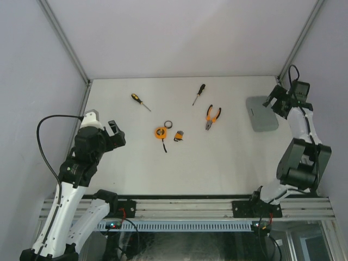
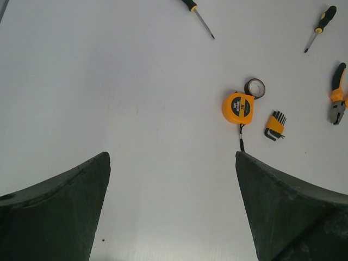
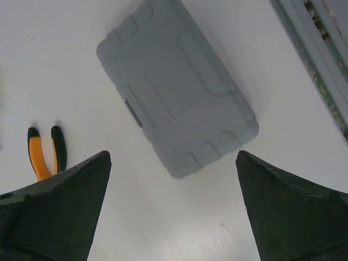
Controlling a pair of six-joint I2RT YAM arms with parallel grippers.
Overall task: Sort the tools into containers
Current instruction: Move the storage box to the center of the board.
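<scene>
Grey closed case [image 3: 176,89] just ahead of right jaws; both jaw pairs spread wide, empty. Orange pliers [image 3: 37,157] left of right jaws. Tape measure [image 2: 238,107], hex keys [image 2: 275,125], ring [image 2: 254,87] ahead-right of left jaws. Sorting unstarted; likely next: open case, lid-edge grip needed.

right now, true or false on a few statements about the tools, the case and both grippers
1. The grey case is shut. True.
2. The pliers lie inside the case. False: they lie on the table, beside the case.
3. The left gripper is shut on the pliers. False: it is open and empty.
4. The tape measure sits next to the black ring. True.
5. The right gripper is open, holding nothing. True.
</scene>
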